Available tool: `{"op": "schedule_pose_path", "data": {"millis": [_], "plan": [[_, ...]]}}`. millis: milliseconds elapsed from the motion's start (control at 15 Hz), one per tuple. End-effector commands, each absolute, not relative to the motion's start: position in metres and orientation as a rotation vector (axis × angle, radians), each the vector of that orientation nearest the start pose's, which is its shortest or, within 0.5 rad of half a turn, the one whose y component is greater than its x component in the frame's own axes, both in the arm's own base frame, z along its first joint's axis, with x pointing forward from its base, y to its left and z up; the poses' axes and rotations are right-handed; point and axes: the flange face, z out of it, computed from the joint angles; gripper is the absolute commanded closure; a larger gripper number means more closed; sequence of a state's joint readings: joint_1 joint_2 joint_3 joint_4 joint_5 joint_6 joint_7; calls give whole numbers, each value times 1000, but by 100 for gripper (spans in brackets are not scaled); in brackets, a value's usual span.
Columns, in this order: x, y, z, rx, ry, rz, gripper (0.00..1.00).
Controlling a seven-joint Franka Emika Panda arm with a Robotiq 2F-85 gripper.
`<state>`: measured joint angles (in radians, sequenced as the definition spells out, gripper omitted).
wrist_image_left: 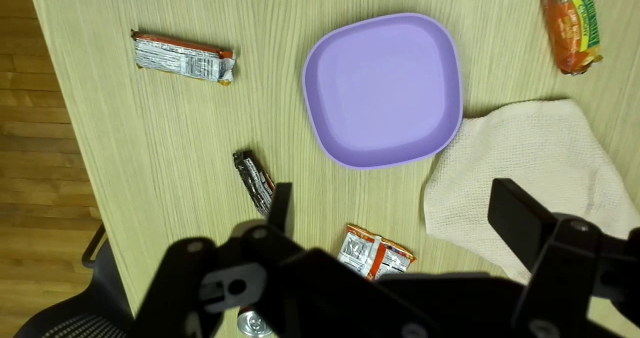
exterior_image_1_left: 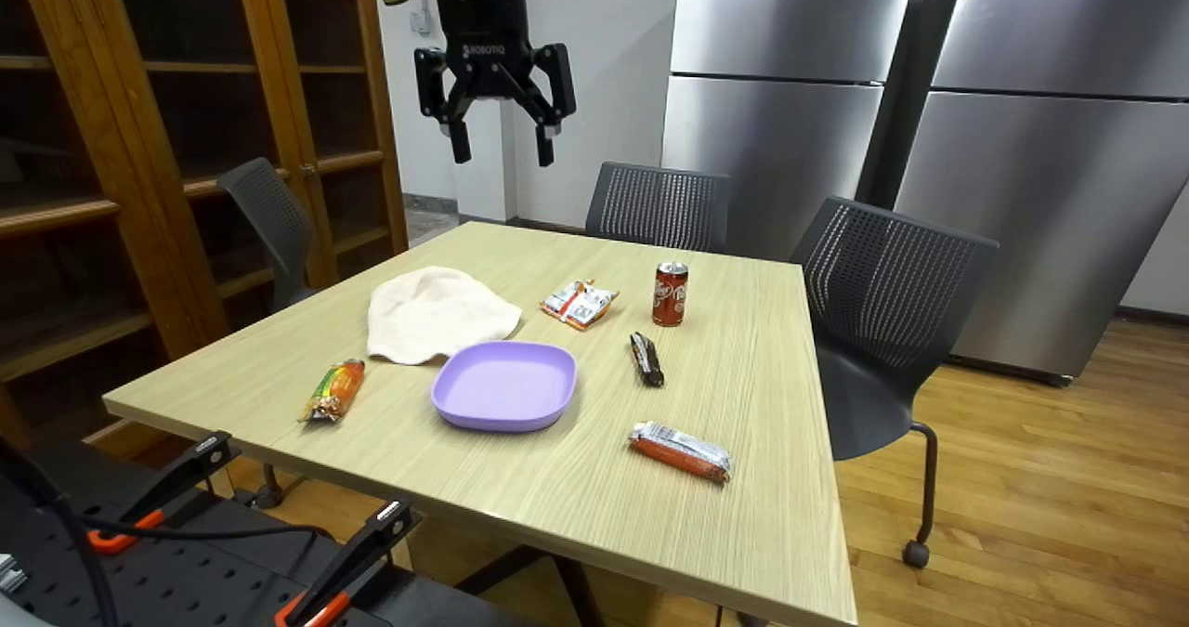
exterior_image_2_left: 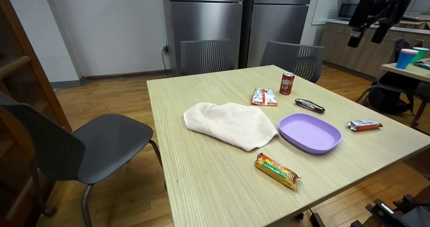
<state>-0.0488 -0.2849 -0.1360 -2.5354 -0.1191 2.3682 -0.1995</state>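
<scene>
Seven things are spread across a pale table [exterior_image_1_left: 762,385]. At far left in an exterior view, a granola bar [exterior_image_1_left: 334,392] lies near the table's front edge, a strip of tabletop between it and a purple plate [exterior_image_1_left: 504,385]. Behind the bar, a rumpled cream cloth [exterior_image_1_left: 437,316] runs up to the plate's rim; whether the two touch is hard to tell. Overhead, the gripper [exterior_image_1_left: 503,147] hangs well above the tabletop, apart from everything on it, jaws spread wide with nothing held between them; in the wrist view, one finger [wrist_image_left: 517,220] overlaps the cloth and a snack bag [wrist_image_left: 367,250] shows in the gap between fingers. The plate sits flat, tabletop showing between its rim and the front edge, the bag lying behind and to its right. Farther along, a black bar [exterior_image_1_left: 647,359] lies right of the plate, a gap between them, and a can [exterior_image_1_left: 670,293] stands upright just beyond. Rightmost on the table, a red bar [exterior_image_1_left: 681,451] lies silver side up, well apart from the plate, a broad strip of tabletop between it and the right edge. Past that edge stands a dark chair [exterior_image_1_left: 892,283], its seat partly hidden by the tabletop.
</scene>
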Motion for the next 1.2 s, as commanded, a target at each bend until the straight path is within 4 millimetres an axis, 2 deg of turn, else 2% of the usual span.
{"op": "schedule_pose_path", "data": {"millis": [0, 333, 467, 533, 733, 867, 1133], "plan": [[449, -100, 358, -3227, -161, -170, 0], [465, -119, 319, -3253, -62, -160, 0], [465, -124, 317, -3235, -26, -138, 0], [457, -117, 314, -3227, -65, -132, 0], [461, -122, 312, -3229, -54, -125, 0], [453, -118, 312, -3240, -150, -132, 0], [454, -119, 300, -3277, -148, -88, 0]]}}
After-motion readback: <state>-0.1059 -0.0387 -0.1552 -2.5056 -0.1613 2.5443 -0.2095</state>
